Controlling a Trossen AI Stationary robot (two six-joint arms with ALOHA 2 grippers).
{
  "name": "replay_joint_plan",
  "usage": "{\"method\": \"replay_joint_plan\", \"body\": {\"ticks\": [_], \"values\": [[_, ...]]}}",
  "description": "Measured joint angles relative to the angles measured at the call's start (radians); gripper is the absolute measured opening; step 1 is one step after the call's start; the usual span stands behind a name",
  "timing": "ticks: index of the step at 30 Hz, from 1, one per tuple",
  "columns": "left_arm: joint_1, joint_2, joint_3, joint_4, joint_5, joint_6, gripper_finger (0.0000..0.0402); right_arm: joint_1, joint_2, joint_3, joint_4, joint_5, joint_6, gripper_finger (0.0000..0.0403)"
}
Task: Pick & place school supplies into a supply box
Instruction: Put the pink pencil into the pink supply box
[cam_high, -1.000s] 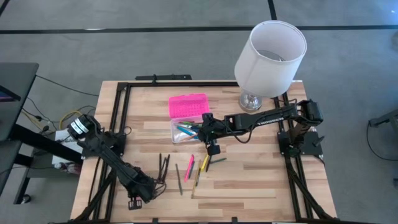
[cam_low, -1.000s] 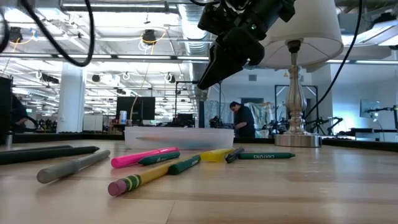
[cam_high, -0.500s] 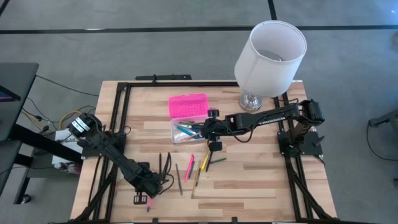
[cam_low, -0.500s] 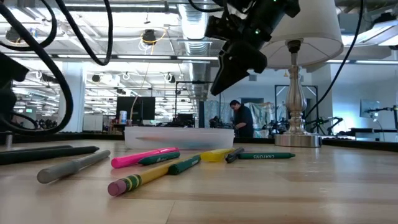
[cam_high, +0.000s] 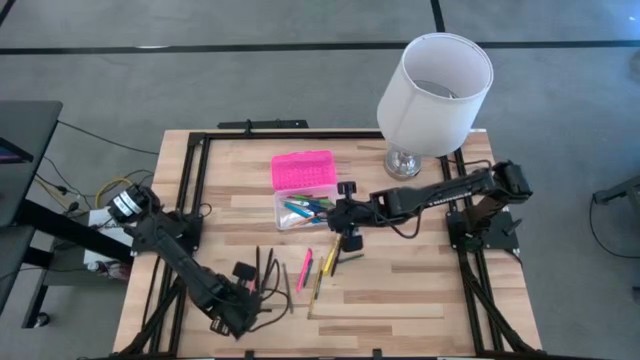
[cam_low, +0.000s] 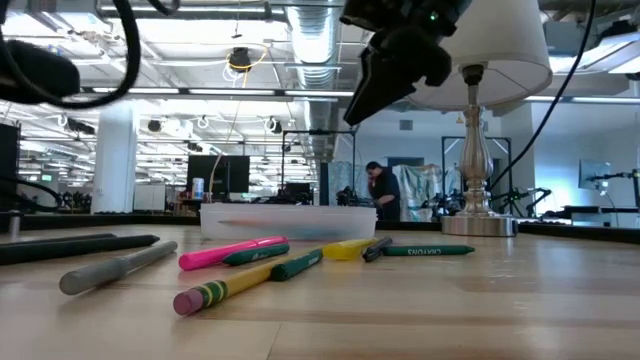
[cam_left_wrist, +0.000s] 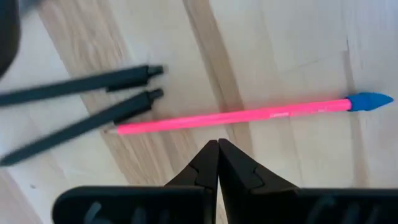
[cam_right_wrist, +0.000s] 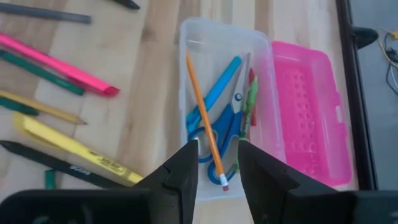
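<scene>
The supply box's clear base (cam_high: 300, 210) sits on the table mid-far, its pink lid (cam_high: 303, 170) open behind it. In the right wrist view the base (cam_right_wrist: 186, 37) holds an orange pencil (cam_right_wrist: 202, 112), blue scissors (cam_right_wrist: 227, 127) and pens. My right gripper (cam_right_wrist: 217, 158) is open and empty, raised at the box's right end. Loose pens, markers and pencils (cam_high: 310, 270) lie flat nearer the front. My left gripper (cam_left_wrist: 217, 146) is shut and empty near the front left (cam_high: 243, 278), above a pink pencil (cam_left_wrist: 249, 115) and two black pens (cam_left_wrist: 93, 106).
A white lamp (cam_high: 435, 85) stands at the far right corner, close behind my right arm. Black frame rails (cam_high: 190, 200) run along the table's left, right and far sides. Bare wood lies at the front right (cam_high: 400, 290).
My right gripper has stayed by the box's right end and risen a little. My left gripper has swung from the near edge toward the black pens, farther in on the table.
</scene>
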Motion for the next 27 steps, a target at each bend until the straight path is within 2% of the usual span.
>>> {"method": "replay_joint_plan", "body": {"ticks": [3, 7, 13, 22, 27], "values": [[-0.009, 0.000, 0.001, 0.055, -0.036, 0.025, 0.0002, 0.013, 0.000, 0.000, -0.001, 0.000, 0.000, 0.0107], [-0.009, 0.000, -0.026, 0.169, -0.029, 0.087, 0.0002, 0.017, 0.000, 0.000, -0.003, 0.000, 0.000, 0.0107], [-0.007, 0.001, -0.050, 0.232, 0.065, 0.089, 0.0002, 0.015, 0.001, 0.000, -0.003, 0.000, 0.001, 0.0107], [-0.007, 0.001, -0.136, 0.422, 0.131, 0.077, 0.0002, 0.015, 0.001, 0.000, -0.003, 0.000, 0.008, 0.0107], [-0.007, 0.001, -0.180, 0.465, 0.192, 0.042, 0.0002, 0.015, 0.001, 0.000, -0.004, 0.000, 0.009, 0.0107]]}}
